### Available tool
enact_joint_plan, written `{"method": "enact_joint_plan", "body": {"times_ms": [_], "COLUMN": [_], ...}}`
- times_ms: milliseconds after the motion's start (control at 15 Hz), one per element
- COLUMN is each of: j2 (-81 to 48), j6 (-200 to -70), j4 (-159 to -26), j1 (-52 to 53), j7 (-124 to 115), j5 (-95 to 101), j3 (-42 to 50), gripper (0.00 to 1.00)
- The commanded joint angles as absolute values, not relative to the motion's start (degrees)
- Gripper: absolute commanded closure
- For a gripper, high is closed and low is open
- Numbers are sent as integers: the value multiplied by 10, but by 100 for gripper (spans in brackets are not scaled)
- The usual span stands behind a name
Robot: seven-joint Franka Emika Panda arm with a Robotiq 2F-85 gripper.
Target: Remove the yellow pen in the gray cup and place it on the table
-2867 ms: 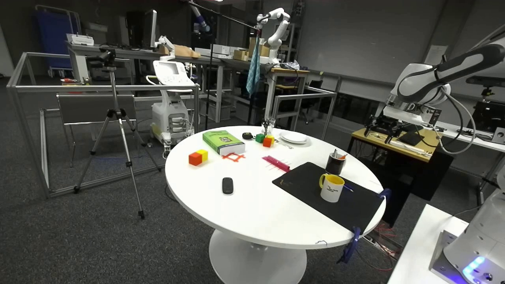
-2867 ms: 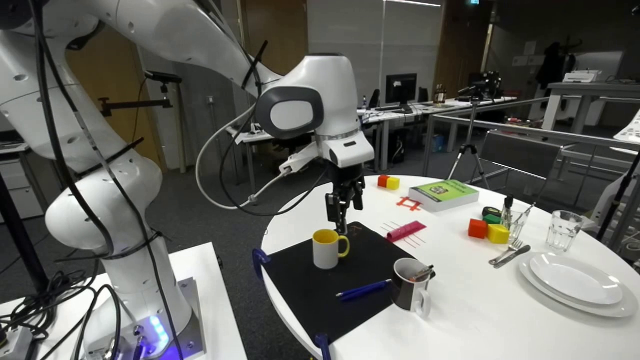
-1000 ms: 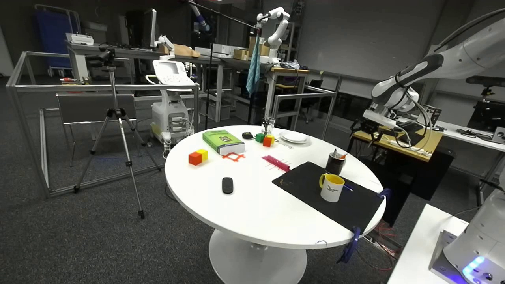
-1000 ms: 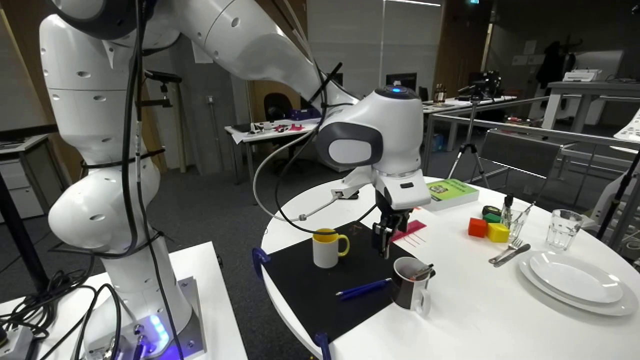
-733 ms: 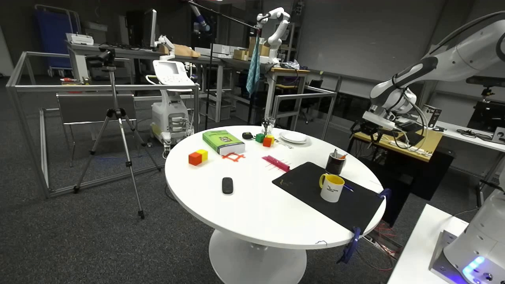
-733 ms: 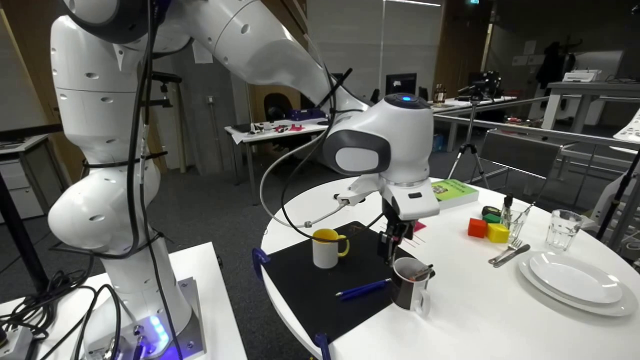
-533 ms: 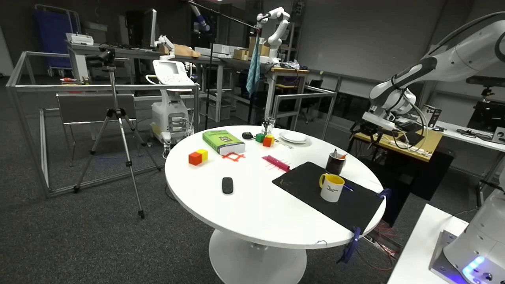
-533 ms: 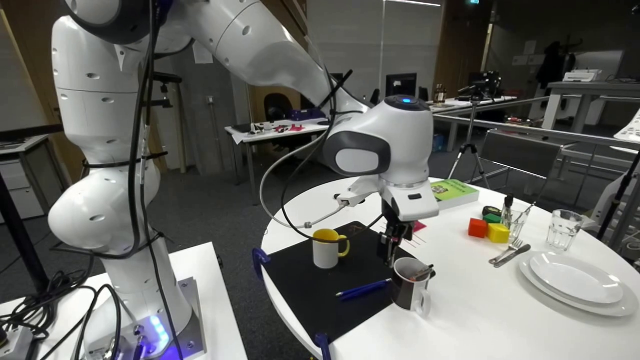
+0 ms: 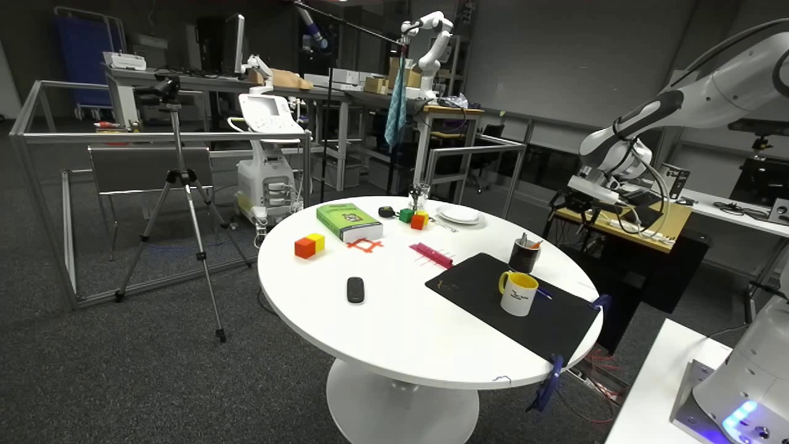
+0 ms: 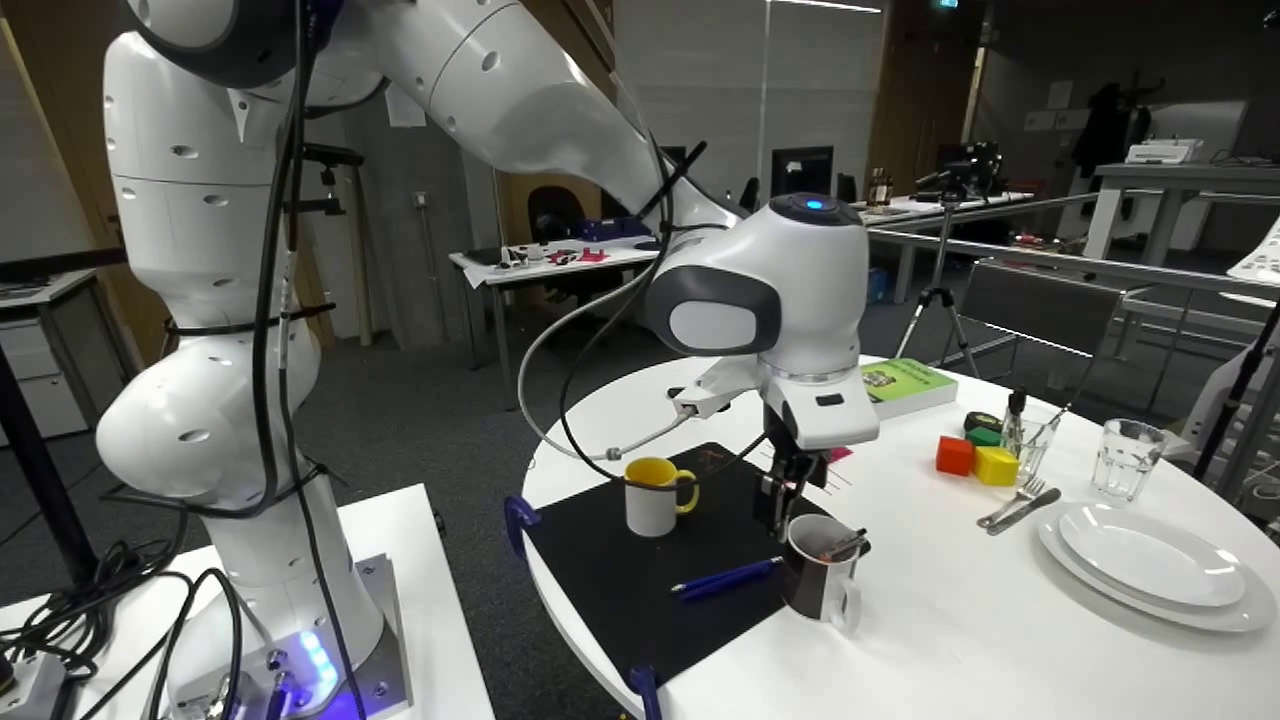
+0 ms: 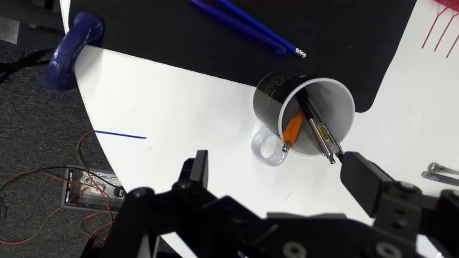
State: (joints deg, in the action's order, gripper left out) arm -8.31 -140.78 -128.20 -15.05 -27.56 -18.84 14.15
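Note:
The gray cup [image 11: 269, 98] stands on the white table [image 11: 172, 114] at the edge of the black mat [image 11: 161, 32]; it also shows in both exterior views [image 9: 524, 259] [image 10: 803, 582]. In the wrist view it holds an orange pen [image 11: 293, 128], a silver pen [image 11: 320, 139] and a clear pen with a yellow label [image 11: 328, 136]. No fully yellow pen shows. My gripper [image 11: 275, 157] is open, its jaws wide apart with nothing held. The clear pen's end lies close to the right fingertip; contact is unclear. In an exterior view the gripper [image 10: 775, 518] hangs just above and beside the cup's rim.
A white mug with yellow inside [image 10: 652, 508] stands on the mat near two blue pens [image 10: 728, 578]. Blue clamps [image 10: 518, 520] grip the table edge. Plates [image 10: 1150, 555], cutlery [image 10: 1020, 508], a glass [image 10: 1125, 460] and blocks [image 10: 955, 456] lie beyond the cup.
Over about three seconds the arm moved from above the yellow-lined mug across to the gray cup and lower. In the last half second it has barely moved. The cup and pens have not moved.

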Motion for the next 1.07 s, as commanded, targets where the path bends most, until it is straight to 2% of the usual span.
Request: {"method": "enact_joint_plan", "body": {"times_ms": [0,1000], "j2": [-97,-266], "j6": [-1407,-1319], "j4": [-1264,-1082], "j1": [-157,-167], "j7": [-259,-246], "j5": [-217,-263], "j3": [147,134], "gripper": [0,0]}}
